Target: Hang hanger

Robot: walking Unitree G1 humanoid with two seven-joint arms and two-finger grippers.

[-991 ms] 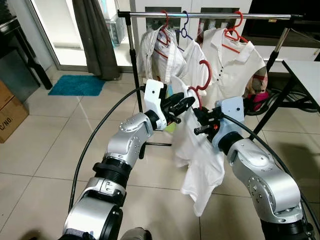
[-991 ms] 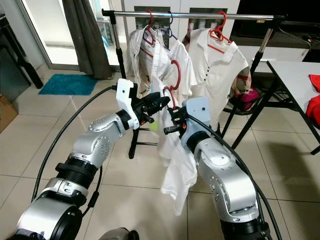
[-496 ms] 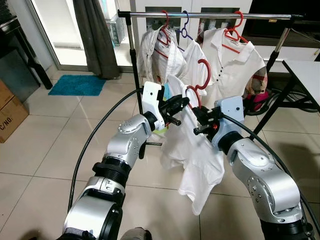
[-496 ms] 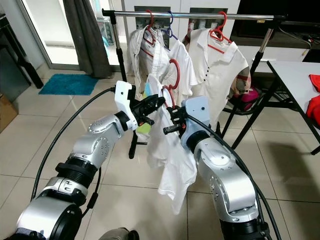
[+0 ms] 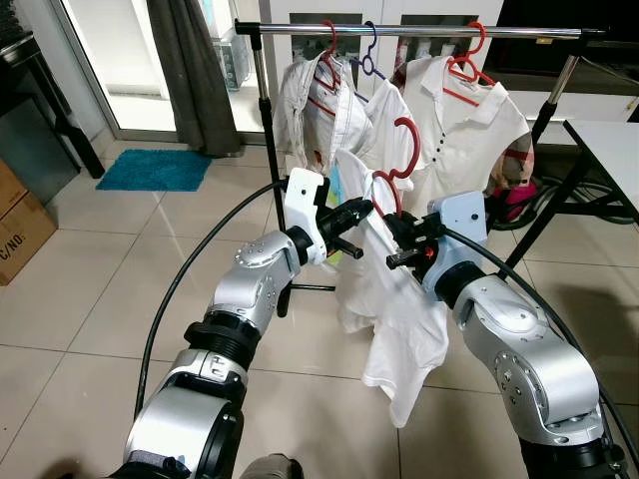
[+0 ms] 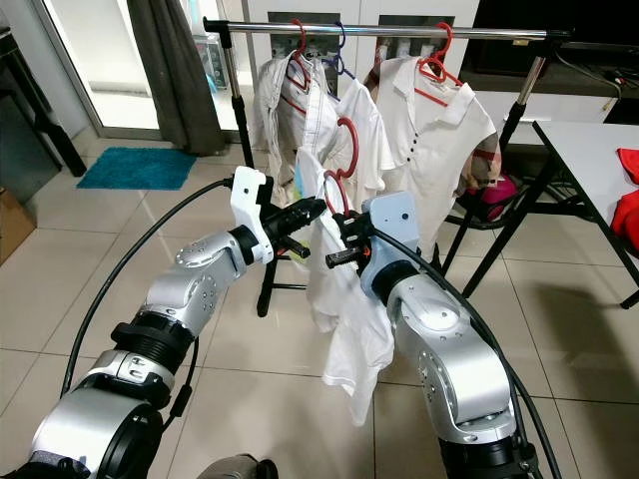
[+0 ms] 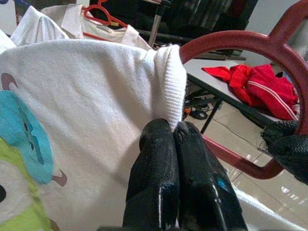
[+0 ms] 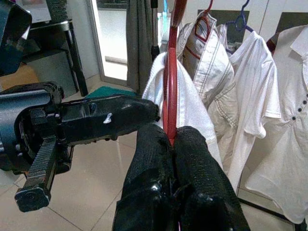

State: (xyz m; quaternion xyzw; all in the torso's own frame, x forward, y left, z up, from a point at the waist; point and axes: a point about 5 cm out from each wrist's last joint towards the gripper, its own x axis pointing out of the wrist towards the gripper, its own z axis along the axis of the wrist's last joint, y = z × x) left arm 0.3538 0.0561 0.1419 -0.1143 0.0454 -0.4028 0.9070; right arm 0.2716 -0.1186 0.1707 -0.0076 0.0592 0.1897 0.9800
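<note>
A white shirt [image 5: 397, 309] with a cartoon print hangs on a red hanger [image 5: 407, 150], held in front of the clothes rack's steel rail [image 5: 419, 32]. My left gripper [image 5: 357, 212] is shut on the shirt's ribbed neck edge, with both fingertips [image 7: 161, 137] pinching the fabric beside the hanger's [image 7: 240, 41] curve. My right gripper [image 5: 394, 239] is shut on the hanger, its fingers [image 8: 190, 144] clamped on the hanger's red bar [image 8: 169, 82] just below the hook. The hook sits well below the rail.
Three white shirts hang on the rail from red hangers and a blue hanger [image 5: 369, 60]. A white table [image 5: 609, 150] with a red cloth [image 6: 627, 160] stands to the right. A grey curtain [image 5: 195, 75], a teal mat [image 5: 155, 170] and a cardboard box [image 5: 15, 225] are to the left.
The held shirt's lower part swayed left and settled back. Both grippers keep their holds and have hardly moved.
</note>
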